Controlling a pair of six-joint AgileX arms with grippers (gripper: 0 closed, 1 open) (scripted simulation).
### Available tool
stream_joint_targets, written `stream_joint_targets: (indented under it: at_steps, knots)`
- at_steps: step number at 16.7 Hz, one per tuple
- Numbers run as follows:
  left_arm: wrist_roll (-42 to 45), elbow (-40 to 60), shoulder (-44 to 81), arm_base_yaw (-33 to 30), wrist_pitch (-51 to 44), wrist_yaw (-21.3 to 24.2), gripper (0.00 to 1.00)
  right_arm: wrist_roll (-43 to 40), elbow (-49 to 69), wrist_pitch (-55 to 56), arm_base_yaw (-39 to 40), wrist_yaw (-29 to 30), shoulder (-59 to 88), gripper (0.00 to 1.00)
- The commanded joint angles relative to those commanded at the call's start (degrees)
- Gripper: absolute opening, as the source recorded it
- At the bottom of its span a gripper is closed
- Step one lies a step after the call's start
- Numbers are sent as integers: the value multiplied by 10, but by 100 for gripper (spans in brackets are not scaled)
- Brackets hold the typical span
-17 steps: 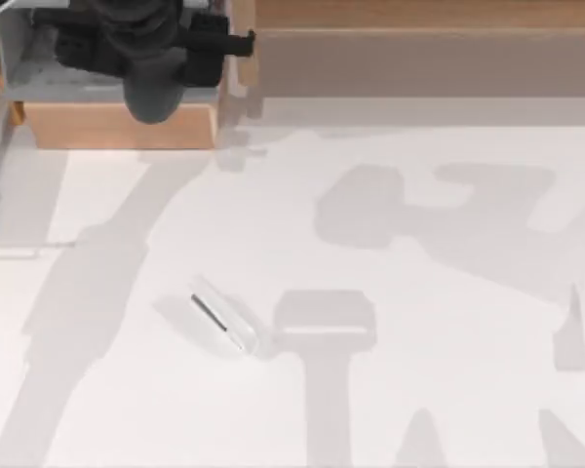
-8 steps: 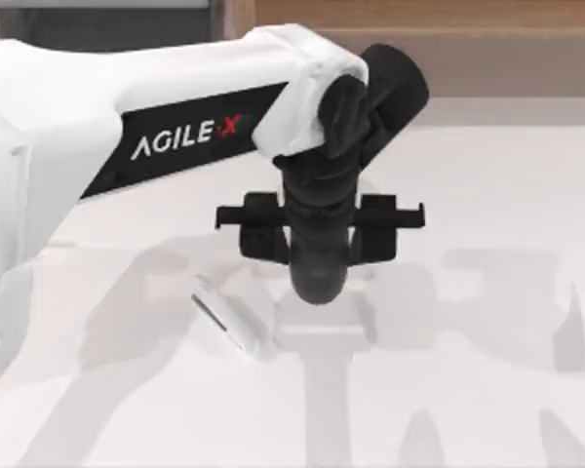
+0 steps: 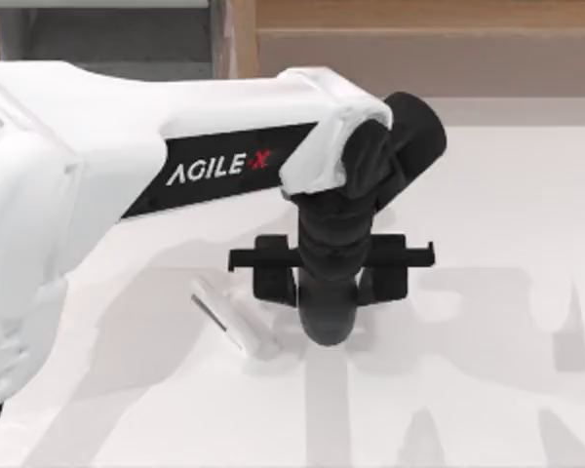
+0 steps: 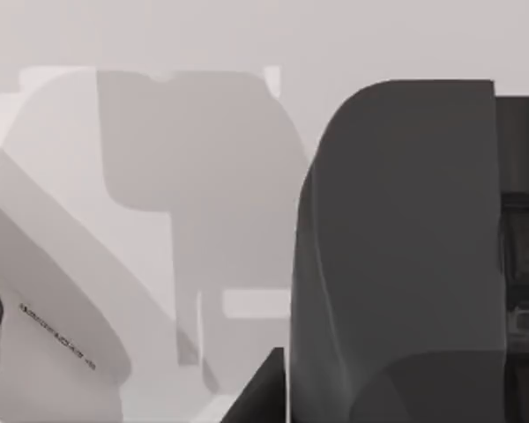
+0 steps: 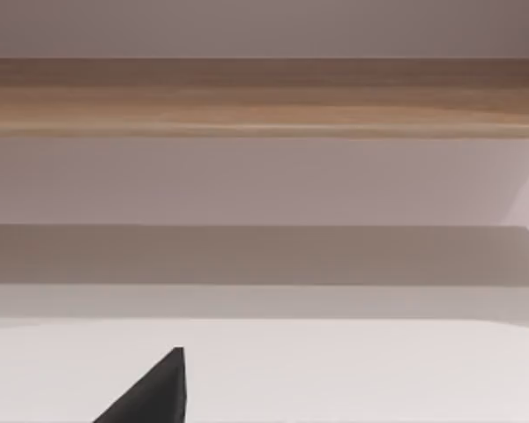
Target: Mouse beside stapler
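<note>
The stapler [image 3: 229, 317], a slim white object with a thin dark slot, lies on the white table [image 3: 507, 195] left of centre, angled toward the front right. My left arm [image 3: 127, 166] reaches in from the left. Its dark left gripper [image 3: 327, 302] hangs over the table just right of the stapler's near end and covers the spot beneath it. The mouse is held in this gripper. In the left wrist view the dark mouse in the gripper [image 4: 397, 256] stands close over pale table and grey shadows. A dark tip of my right gripper [image 5: 154, 392] shows in the right wrist view, parked off to the side.
A wooden ledge [image 3: 419, 49] runs along the back of the table, with a wooden post [image 3: 236, 39] at its left end. The right wrist view faces this wooden ledge [image 5: 264, 97]. Arm shadows fall across the front of the table.
My left arm swung from the back left corner out over the table's middle, then a little farther forward and right. The stapler has not moved.
</note>
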Motion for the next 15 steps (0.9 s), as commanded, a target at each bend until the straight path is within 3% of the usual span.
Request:
stream_joint_targets:
  at_steps: [15]
  knots:
    - [2,3,-10,3,23,-1,0,0,0,0,0,0,0,100]
